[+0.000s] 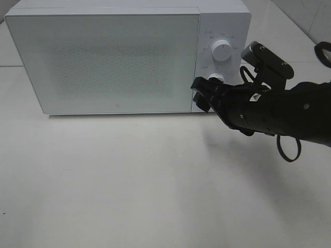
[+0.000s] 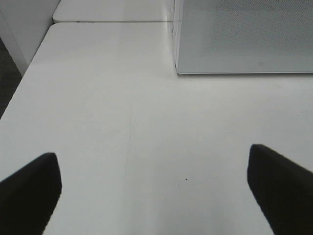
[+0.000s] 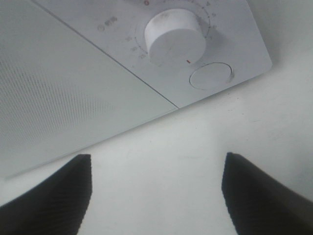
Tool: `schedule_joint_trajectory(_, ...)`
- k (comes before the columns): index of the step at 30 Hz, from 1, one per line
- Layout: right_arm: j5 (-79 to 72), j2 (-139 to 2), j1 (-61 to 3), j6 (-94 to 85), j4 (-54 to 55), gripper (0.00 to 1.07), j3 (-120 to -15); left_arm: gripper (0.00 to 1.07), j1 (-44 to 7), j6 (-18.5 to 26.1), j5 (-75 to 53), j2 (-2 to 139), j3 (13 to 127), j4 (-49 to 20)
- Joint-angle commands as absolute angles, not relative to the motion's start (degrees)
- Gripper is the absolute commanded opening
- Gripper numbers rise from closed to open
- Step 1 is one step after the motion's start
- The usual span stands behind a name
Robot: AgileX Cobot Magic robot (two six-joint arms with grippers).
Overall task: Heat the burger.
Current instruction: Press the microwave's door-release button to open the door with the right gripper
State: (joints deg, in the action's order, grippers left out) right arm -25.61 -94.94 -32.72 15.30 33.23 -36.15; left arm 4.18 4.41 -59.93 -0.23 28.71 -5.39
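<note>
Apparently the black right gripper [image 1: 201,94], fingers apart and empty, should centre on the round white lower knob [image 3: 175,36] of the white box-shaped microwave [image 1: 227,20] before closing. The burger is not visible, perhaps behind the shut frosted door [image 1: 103,57]; dial marks [image 3: 137,46] and door logo [image 1: 115,104] are too small to read.

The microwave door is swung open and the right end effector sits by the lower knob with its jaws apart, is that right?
No. The microwave door is shut, not swung open; the exterior high view shows it. The right end effector does sit by the lower knob, jaws apart.
</note>
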Motion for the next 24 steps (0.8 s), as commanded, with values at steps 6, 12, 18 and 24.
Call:
schedule_joint_trajectory(6, -9.9, -90.3, -28.5, 0.0, 28.5, 0.72, -36.2, 0.98, 4.2, 4.0, -59.5, -1.7, 28.5, -5.3)
schedule_joint_trajectory(12, -0.3, -86.5, -26.7, -5.0, 24.5, 0.76, -36.3, 0.98, 4.2, 4.0, -59.5, -1.7, 28.5, -5.3)
schedule_joint_trajectory(18, 10.0, -80.4, -26.7, -5.2, 18.2, 0.78, -36.4, 0.98, 4.2, 4.0, -59.5, -1.7, 28.5, -5.3)
schedule_joint_trajectory(24, 20.3, -75.1, -26.7, -5.2, 15.2, 0.77, -36.4, 0.98, 4.2, 4.0, -59.5, -1.7, 28.5, -5.3)
